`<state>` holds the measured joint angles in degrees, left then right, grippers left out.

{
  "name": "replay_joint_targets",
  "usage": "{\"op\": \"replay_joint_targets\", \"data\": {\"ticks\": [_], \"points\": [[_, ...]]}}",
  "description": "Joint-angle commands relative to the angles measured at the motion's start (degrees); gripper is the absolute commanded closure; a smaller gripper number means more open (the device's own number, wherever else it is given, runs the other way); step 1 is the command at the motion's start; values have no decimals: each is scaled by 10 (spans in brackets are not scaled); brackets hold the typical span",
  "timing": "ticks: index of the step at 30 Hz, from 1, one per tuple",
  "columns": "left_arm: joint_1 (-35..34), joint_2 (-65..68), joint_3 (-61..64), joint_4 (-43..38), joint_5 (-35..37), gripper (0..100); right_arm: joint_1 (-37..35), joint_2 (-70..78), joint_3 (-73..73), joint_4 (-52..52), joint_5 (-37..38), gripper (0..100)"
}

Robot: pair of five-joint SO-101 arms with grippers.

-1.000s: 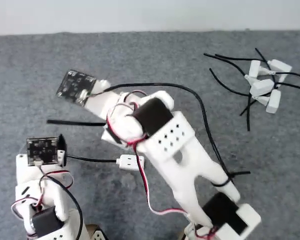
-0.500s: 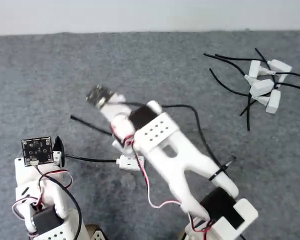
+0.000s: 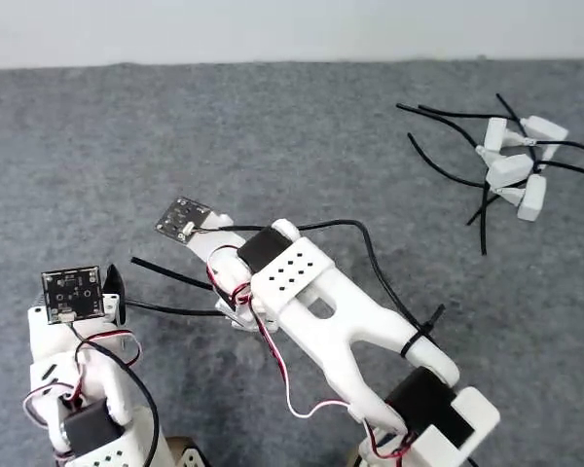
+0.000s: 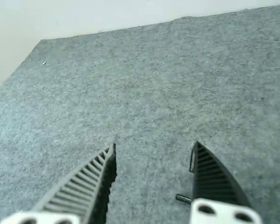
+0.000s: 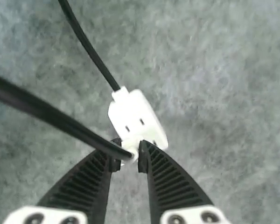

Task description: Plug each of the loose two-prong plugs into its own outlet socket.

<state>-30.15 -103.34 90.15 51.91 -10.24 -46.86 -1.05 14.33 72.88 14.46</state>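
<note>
Plug [image 5: 126, 160], on a black cord [image 5: 46, 112], sits clamped between the right gripper's [image 5: 129, 151] fingertips, right at the end of the white socket [image 5: 137, 116] ahead of them. Left gripper [image 4: 154, 146] hangs with jaws apart above the carpet [image 4: 154, 84]. Sockets with plugs [image 3: 514, 170] already in them lie bunched together.

Surface: a grey felt mat [image 3: 302, 126] is covering the table, lying flat and running out past the side and near edges of the high view.
Texture: short matted fibres are showing lighter and darker flecks in the wrist views.
Far edge: the mat is ending in a straight line below the wall.
Corner: one far corner of the mat [image 4: 41, 41] is showing in the left wrist view, with pale surface continuing beside it.
Wall: a plain pale wall [image 3: 292, 29] is rising behind the mat, unmarked.
Light: soft, even light is falling across the mat.
</note>
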Motion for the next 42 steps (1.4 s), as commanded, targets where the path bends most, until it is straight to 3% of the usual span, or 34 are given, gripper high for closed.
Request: {"op": "replay_joint_targets", "data": {"ticks": [1,9,21,34,42], "points": [[-2,-7,-4,-18,8,761,-25,-4,-4,-45,9,991],[-2,-7,-4,-18,8,761,-43,-4,11,-111,11,991],[-2,-7,-4,-18,7,761,-18,-82,17,-92,12,991],[-2,-7,-3,-18,7,761,7,-197,191,-167,33,991],[-1,-7,0,-20,7,761,6,-282,303,-271,74,991]]}}
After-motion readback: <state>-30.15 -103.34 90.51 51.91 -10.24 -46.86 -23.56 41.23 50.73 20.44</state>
